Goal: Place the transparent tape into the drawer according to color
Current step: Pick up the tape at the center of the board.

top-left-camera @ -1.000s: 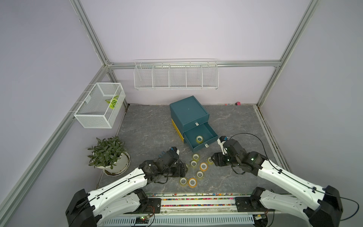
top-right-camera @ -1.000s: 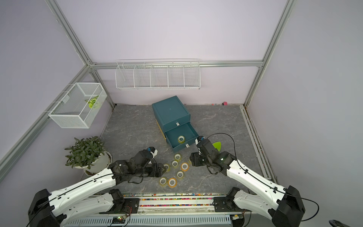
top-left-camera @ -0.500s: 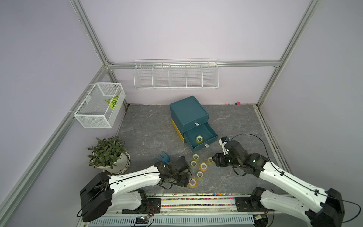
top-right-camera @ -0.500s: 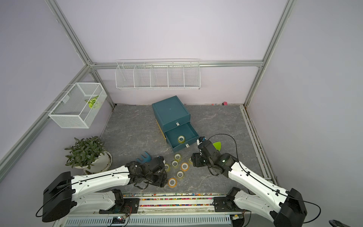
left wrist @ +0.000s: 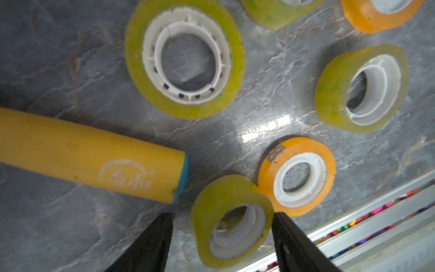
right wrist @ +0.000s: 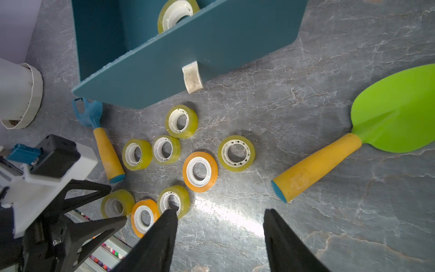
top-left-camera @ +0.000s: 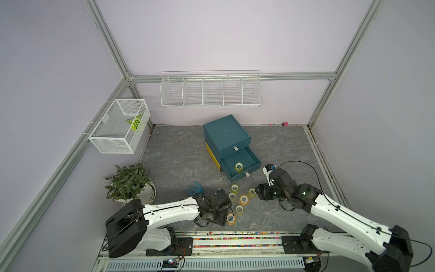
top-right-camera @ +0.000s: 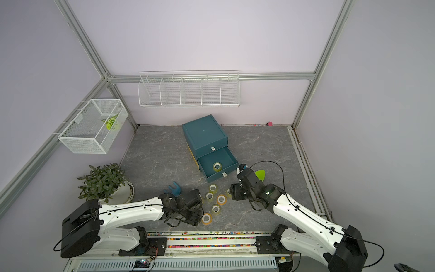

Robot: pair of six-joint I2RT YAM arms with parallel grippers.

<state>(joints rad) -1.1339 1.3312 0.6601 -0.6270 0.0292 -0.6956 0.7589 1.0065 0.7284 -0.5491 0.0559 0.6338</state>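
Several transparent tape rolls lie on the grey floor in front of the teal drawer (top-left-camera: 231, 161), which stands pulled out with one yellow-green roll (top-left-camera: 239, 166) inside. My left gripper (left wrist: 222, 213) is open and straddles a tilted yellow-green roll (left wrist: 211, 200); one finger touches its rim, the other stands a little off it. An orange roll (left wrist: 296, 175) leans against that roll. The same grip area shows in the right wrist view, left gripper (right wrist: 118, 202). My right gripper (right wrist: 219, 210) is open and empty, just right of the cluster beside a yellow-green roll (top-left-camera: 252, 192).
A blue toy rake with a yellow handle (left wrist: 89, 153) lies close beside the left gripper. A green toy spade (right wrist: 397, 108) lies right of the rolls. The teal cabinet (top-left-camera: 224, 131), a potted plant (top-left-camera: 129, 182), a wire basket (top-left-camera: 118, 127) and a wall rack (top-left-camera: 210, 90) stand around.
My left arm has swung toward the table's front edge, uncovering the blue rake, and its jaws have narrowed around the yellow-green roll. The right arm has barely moved.
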